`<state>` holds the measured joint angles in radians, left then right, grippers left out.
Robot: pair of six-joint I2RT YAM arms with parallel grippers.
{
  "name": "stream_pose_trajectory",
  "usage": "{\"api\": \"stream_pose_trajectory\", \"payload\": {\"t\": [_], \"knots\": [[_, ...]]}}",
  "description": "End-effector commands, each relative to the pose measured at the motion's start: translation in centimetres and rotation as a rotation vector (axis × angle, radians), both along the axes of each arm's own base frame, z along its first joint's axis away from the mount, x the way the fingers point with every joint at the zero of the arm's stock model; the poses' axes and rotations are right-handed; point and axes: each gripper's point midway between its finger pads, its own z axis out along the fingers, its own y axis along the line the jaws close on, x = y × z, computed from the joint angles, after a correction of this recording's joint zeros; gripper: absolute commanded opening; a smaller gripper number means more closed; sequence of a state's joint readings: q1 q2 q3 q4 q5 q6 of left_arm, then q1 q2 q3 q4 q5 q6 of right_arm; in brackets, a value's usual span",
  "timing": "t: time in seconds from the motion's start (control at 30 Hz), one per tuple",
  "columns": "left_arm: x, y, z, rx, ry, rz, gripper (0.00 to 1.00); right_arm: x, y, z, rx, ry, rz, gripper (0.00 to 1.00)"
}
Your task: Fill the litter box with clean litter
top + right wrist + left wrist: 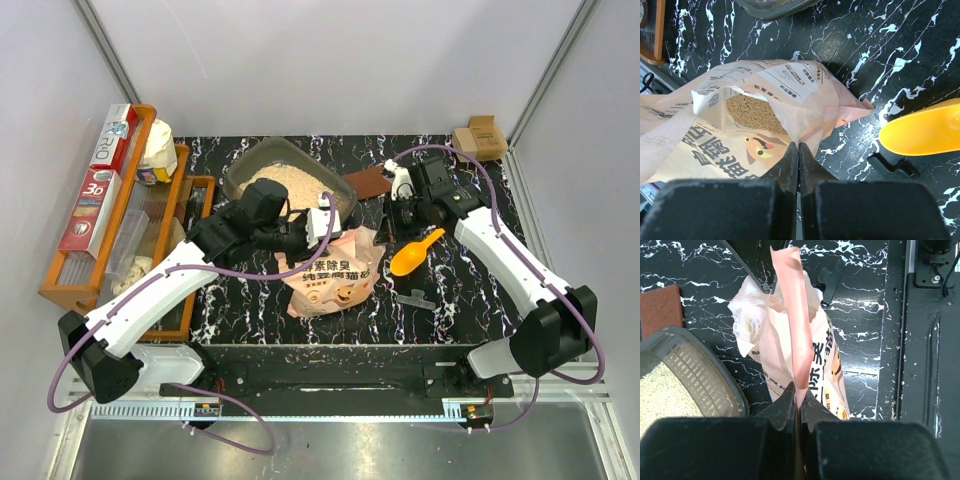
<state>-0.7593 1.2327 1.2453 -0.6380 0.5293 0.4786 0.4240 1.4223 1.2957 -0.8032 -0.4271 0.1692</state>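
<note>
Two arms on one bag. From the left: orange rack (200, 182), then the litter box (262, 150) at the back of the table, with a tan heap of clean litter (290, 185) in it, so partly filled, I'd say. Left gripper (799, 390) is clenched on the pink bag (330, 275) rim; right gripper (799, 146) is pinched on the opposite rim (more granules show inside). Yellow scoop (415, 252) lies unused. Left to do, probably: lift and pour.

litter box (262, 152): dark grey, semi-transparent
clean litter (285, 188): beige
bag (330, 285): pale pink-orange, cartoon animal print
scoop (415, 255): yellow-orange
table (470, 295): black with white marbling
rack (66, 296): orange
</note>
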Motion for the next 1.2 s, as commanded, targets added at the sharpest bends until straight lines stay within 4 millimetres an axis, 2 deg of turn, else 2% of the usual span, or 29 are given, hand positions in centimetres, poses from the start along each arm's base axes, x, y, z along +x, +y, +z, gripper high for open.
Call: {"api": "stream_pose_trajectory", "payload": {"t": [0.0,0.03,0.13,0.23,0.27,0.37,0.4,0.47,0.5,0.57,0.6,0.63,0.67,0.7,0.77,0.93,1.03,1.17], "knots": [[1.6,-2.2,7.9,-0.167,-0.248,-0.063,0.0,-0.5,0.7,3.3,0.063,-0.096,0.067,0.03],[1.6,-2.3,7.8,-0.164,-0.25,-0.068,0.0,-1.0,0.7,3.5,0.072,-0.107,0.089,0.17],[1.4,-2.2,7.2,-0.149,-0.241,-0.075,0.0,-1.9,0.2,3.6,0.104,-0.125,0.127,0.37],[1.2,-2.0,6.2,-0.137,-0.221,-0.075,0.0,-2.7,-0.1,4.5,0.168,-0.165,0.202,0.47],[1.0,-1.9,5.8,-0.132,-0.213,-0.076,0.0,-3.0,-0.1,4.5,0.173,-0.187,0.236,0.55],[0.9,-1.7,5.3,-0.126,-0.202,-0.071,0.0,-3.1,-0.9,4.0,0.149,-0.245,0.279,0.66],[0.8,-1.7,5.3,-0.126,-0.202,-0.073,0.0,-3.4,-1.1,3.0,0.138,-0.24,0.29,0.67],[0.8,-1.7,5.0,-0.126,-0.197,-0.071,0.0,-3.5,-1.2,2.8,0.129,-0.304,0.336,0.69],[0.9,-1.7,5.1,-0.128,-0.201,-0.066,0.0,-4.0,-1.4,1.6,0.123,-0.299,0.355,0.69],[0.9,-1.5,5.1,-0.129,-0.196,-0.057,0.0,-4.3,-1.1,1.7,0.14,-0.379,0.414,0.7],[0.9,-1.5,5.0,-0.128,-0.193,-0.05,0.0,-4.8,-1.1,0.8,0.148,-0.383,0.44,0.7],[0.9,-1.5,5.0,-0.128,-0.19,-0.047,0.0,-5.4,-0.9,1.4,0.172,-0.433,0.48,0.7],[0.9,-1.4,5.0,-0.127,-0.183,-0.044,0.0,-5.2,-0.7,1.6,0.183,-0.481,0.493,0.7],[0.8,-1.5,4.9,-0.127,-0.18,-0.046,0.0,-5.5,-0.7,1.0,0.187,-0.488,0.497,0.7],[0.8,-1.5,5.0,-0.129,-0.172,-0.042,0.0,-5.2,-0.7,1.6,0.187,-0.556,0.499,0.7],[1.0,-1.7,5.1,-0.131,-0.167,-0.039,0.0,-4.7,-1.2,1.5,0.138,-0.622,0.501,0.71],[1.1,-1.9,5.1,-0.131,-0.158,-0.042,0.0,-4.8,-0.9,2.2,0.161,-0.667,0.522,0.7],[1.2,-2.2,5.2,-0.134,-0.154,-0.043,0.0,-4.7,-0.7,1.7,0.177,-0.655,0.516,0.7]]}}
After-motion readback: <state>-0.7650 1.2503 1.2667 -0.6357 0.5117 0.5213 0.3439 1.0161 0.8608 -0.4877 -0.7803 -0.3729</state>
